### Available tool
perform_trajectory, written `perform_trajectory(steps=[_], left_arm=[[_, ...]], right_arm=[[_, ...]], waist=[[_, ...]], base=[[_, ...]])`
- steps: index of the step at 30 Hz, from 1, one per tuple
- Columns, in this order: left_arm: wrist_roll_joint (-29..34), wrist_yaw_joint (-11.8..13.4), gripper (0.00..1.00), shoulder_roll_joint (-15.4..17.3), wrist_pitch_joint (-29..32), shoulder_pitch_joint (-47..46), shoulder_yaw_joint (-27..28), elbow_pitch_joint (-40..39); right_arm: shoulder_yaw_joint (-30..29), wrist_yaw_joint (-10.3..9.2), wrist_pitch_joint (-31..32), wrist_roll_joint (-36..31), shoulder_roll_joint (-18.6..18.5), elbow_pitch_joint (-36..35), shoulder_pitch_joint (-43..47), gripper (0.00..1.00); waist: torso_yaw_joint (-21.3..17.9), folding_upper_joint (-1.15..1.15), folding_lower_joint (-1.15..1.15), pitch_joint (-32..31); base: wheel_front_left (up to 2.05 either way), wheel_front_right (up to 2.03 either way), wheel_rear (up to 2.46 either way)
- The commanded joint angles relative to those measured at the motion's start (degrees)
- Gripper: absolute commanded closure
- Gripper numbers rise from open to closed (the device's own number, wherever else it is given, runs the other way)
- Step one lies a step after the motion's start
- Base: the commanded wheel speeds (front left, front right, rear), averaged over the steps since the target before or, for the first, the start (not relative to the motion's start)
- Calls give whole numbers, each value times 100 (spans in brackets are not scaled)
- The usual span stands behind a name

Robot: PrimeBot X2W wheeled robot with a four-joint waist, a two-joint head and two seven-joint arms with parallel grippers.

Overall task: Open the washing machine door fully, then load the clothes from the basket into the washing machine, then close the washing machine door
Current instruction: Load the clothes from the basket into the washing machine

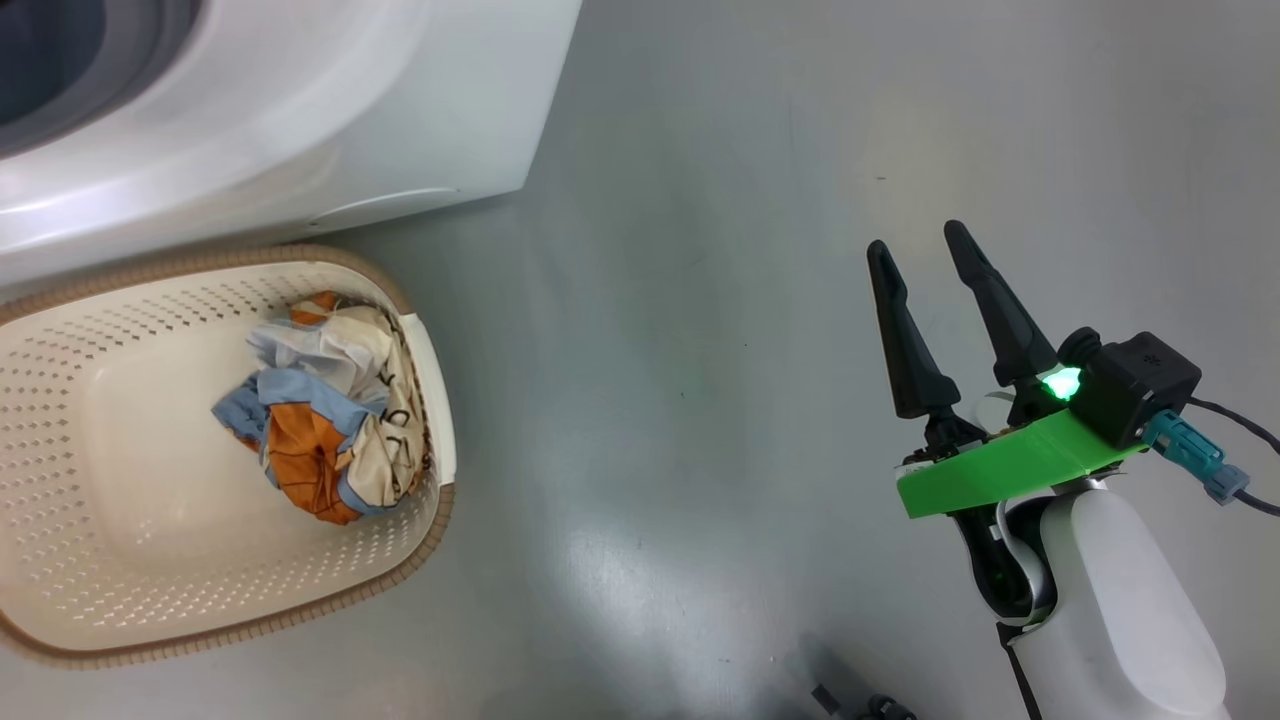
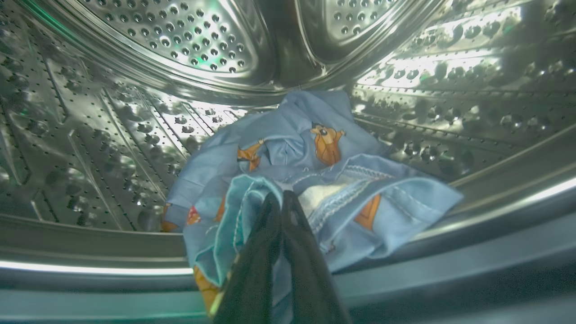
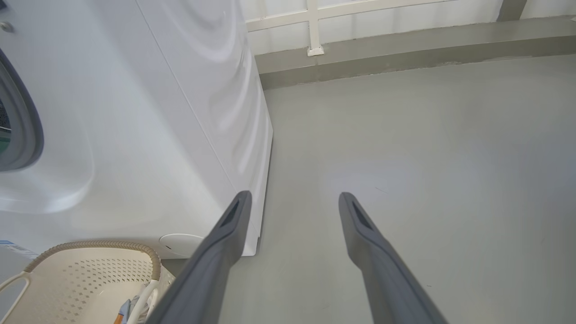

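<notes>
Basket [image 1: 130, 470] held one crumpled cream, blue and orange garment [image 1: 320, 420]. Light blue garment [image 2: 324, 180] with orange prints lay in steel drum [image 2: 112, 135], near front lip. Basket sat on grey floor [image 1: 700, 300] just beside washing machine [image 1: 300, 110]; pale wall [image 3: 382, 22] behind. Left hand [image 2: 281, 198] reached into drum, fingers pinched together on the light blue garment. Right hand [image 1: 916, 236] hung over floor, fingers spread, holding nothing.

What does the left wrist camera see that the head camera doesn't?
Left wrist view: the inside of the steel drum, with the left gripper shut on a blue garment at the drum's front. Head view: the basket holding a cream garment, and the open right gripper over the floor. Both: the washing machine, one from inside, one from outside.
</notes>
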Motion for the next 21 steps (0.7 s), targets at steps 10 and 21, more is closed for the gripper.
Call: perform_trajectory(steps=[10, 21], left_arm=[[-183, -98, 0, 230, -198, -64, 21, 152], [-774, -141, 0, -38, -455, 933, 457, -1044]], right_arm=[[96, 53, -42, 78, -7, -108, 69, 0], [15, 53, -42, 37, -124, -97, 184, 0]], waist=[[76, 0, 0, -84], [292, 0, 0, -351]], base=[[0, 0, 0], [0, 0, 0]])
